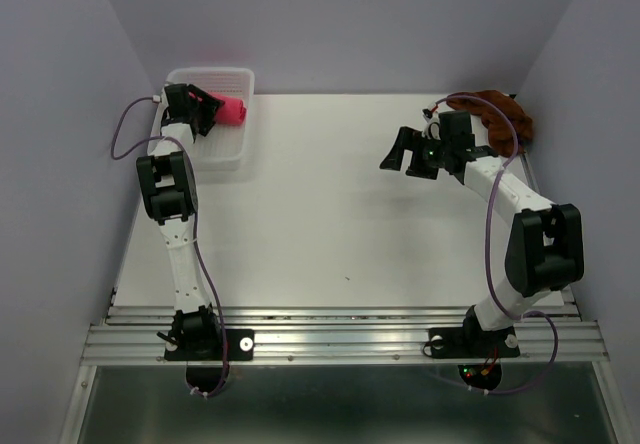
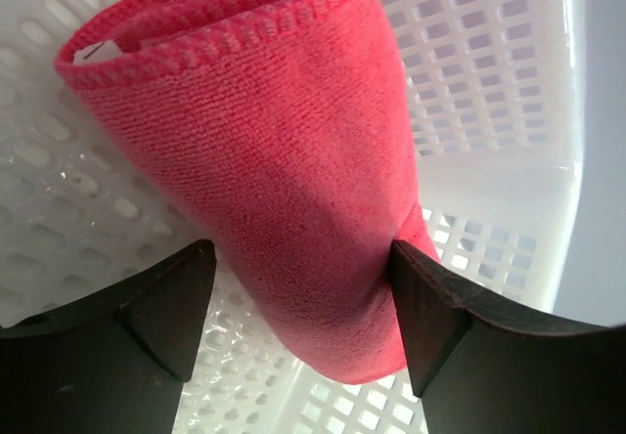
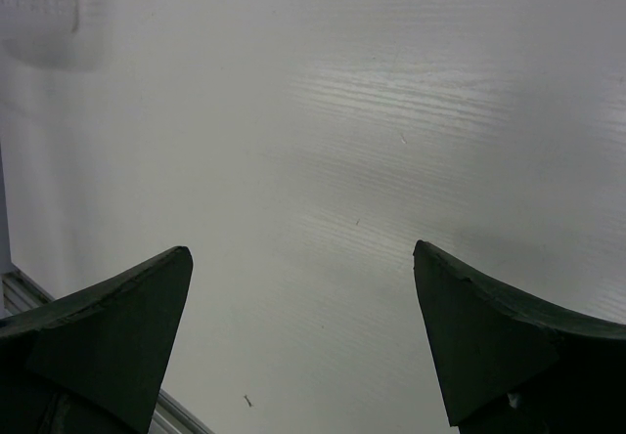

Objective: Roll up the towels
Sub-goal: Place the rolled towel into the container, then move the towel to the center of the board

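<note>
**Left arm** (image 1: 170, 189): base at the near left, links running straight toward the far left corner, elbow joint about halfway along.
**Left gripper** (image 1: 210, 107): at the arm's far end, pointing mostly right. Jaws parted, with the two dark fingers (image 2: 166, 307) well apart in the wrist view.
**Right arm** (image 1: 540, 249): base at the near right, lower link leaning outward to the right, elbow bent, forearm angled back toward the centre.
**Right gripper** (image 1: 400, 154): pointing left and held above the surface. Jaws spread wide, with both fingers (image 3: 108, 336) at the lower corners of the wrist view.

Open table (image 1: 320, 204) lies between the arms; walls of the basket (image 1: 225, 159) hem the rolled pink towel (image 1: 232, 112).
</note>
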`<state>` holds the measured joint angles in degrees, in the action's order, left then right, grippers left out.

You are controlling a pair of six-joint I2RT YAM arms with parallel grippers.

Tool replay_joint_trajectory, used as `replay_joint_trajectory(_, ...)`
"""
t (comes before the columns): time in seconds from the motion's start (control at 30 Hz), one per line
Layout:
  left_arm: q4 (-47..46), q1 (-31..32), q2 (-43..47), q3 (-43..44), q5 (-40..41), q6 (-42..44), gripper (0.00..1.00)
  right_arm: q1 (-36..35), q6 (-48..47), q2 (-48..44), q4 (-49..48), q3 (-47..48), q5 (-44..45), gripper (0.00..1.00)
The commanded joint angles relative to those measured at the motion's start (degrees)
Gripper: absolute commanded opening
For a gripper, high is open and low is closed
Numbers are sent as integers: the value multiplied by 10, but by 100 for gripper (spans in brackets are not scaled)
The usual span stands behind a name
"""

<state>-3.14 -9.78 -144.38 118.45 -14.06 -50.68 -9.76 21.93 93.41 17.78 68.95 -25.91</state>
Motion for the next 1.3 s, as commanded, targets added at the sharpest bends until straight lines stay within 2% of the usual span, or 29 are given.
replay_joint_trajectory(0.0, 15, -3, 67, -9, -4, 0, 83, 1, -11, -2, -3, 18, -9, 100)
replay_joint_trajectory(0.47, 82, -5, 112, -2, 25, 15, 92, 1, -19, -10, -4, 12, -13, 100)
replay_joint_trajectory(1.07, 117, -5, 147, 17, -31, 34, 92, 1, -25, -5, -4, 16, -20, 100)
replay_joint_trajectory(1.27, 159, -5, 188, 26, -5, 65, 95, 1, -22, -2, -4, 31, -5, 100)
